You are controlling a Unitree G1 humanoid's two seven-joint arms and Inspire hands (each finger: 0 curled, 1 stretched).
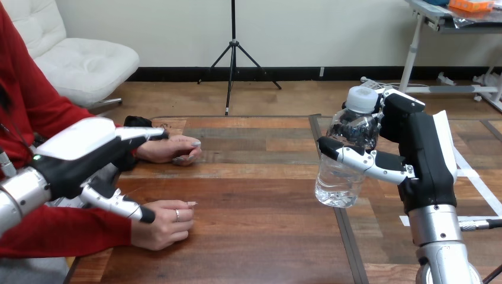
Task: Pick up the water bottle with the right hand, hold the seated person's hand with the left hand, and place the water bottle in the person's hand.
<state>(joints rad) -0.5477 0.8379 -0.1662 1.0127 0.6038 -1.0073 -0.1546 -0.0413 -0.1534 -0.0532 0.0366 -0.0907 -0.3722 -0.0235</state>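
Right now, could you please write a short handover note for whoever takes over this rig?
Right hand: shut on the water bottle, which is roughly upright, cap on, lifted off the wooden table at its right side.
Left hand: open, fingers straight, reaching between the person's far hand and near hand. Its thumb tip is at the near hand; it is curled round neither.
Both of the person's hands rest on the table.
Done: bottle picked up.
Left: hold the person's hand, place the bottle in it.
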